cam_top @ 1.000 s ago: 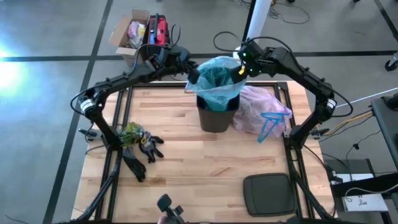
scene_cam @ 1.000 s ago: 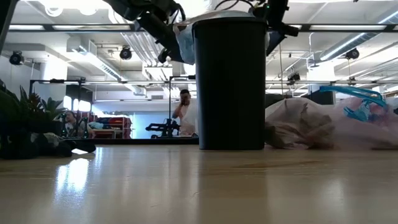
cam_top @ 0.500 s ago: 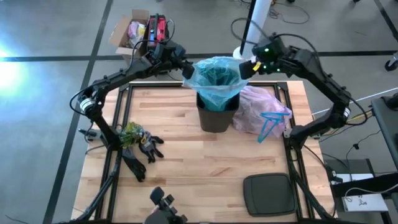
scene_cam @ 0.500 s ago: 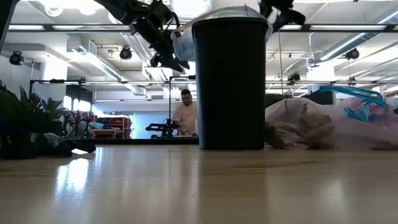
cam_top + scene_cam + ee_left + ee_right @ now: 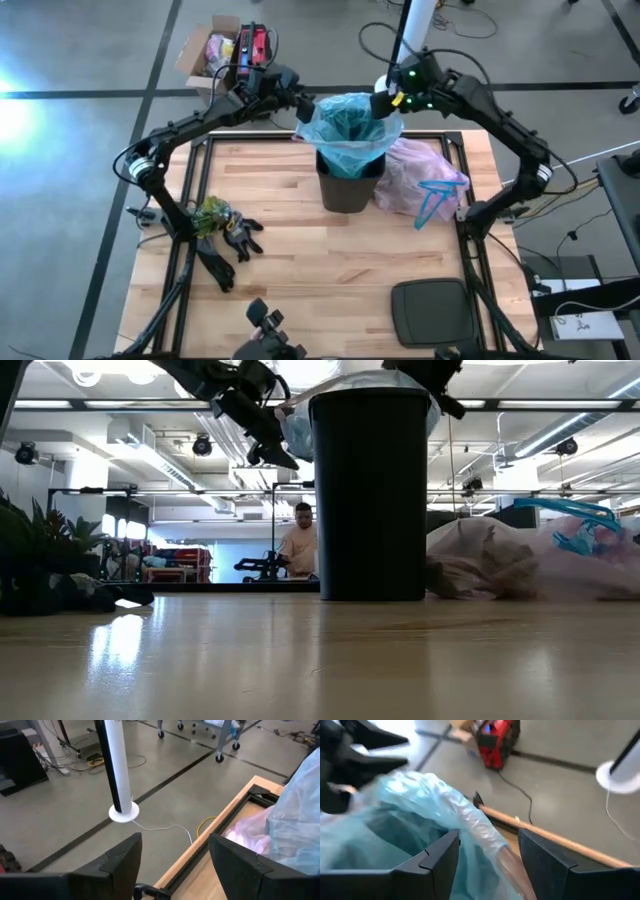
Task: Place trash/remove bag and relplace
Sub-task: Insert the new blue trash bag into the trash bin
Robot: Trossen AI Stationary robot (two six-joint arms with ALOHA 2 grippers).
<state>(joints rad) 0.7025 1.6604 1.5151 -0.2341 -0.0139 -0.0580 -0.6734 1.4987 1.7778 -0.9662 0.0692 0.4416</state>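
Black bin (image 5: pixel 349 186) with light blue liner (image 5: pixel 349 125) mid-desk (image 5: pixel 300 260) | black gloves (image 5: pixel 228 245) left | dark lid (image 5: pixel 430 310) near corner

Bin (image 5: pixel 350 185) interior under light blue bag (image 5: pixel 350 125); floor box (image 5: pixel 208 52) contents unclear.

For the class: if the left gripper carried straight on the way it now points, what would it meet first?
Probably nothing on the table: the left gripper, open, points past the table frame toward bare floor and a white pole base; depth is unclear.

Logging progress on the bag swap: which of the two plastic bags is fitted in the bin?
The light blue bag: its mouth is spread over the rim of the black bin. The pink bag, with blue drawstrings, lies crumpled on the table beside the bin.
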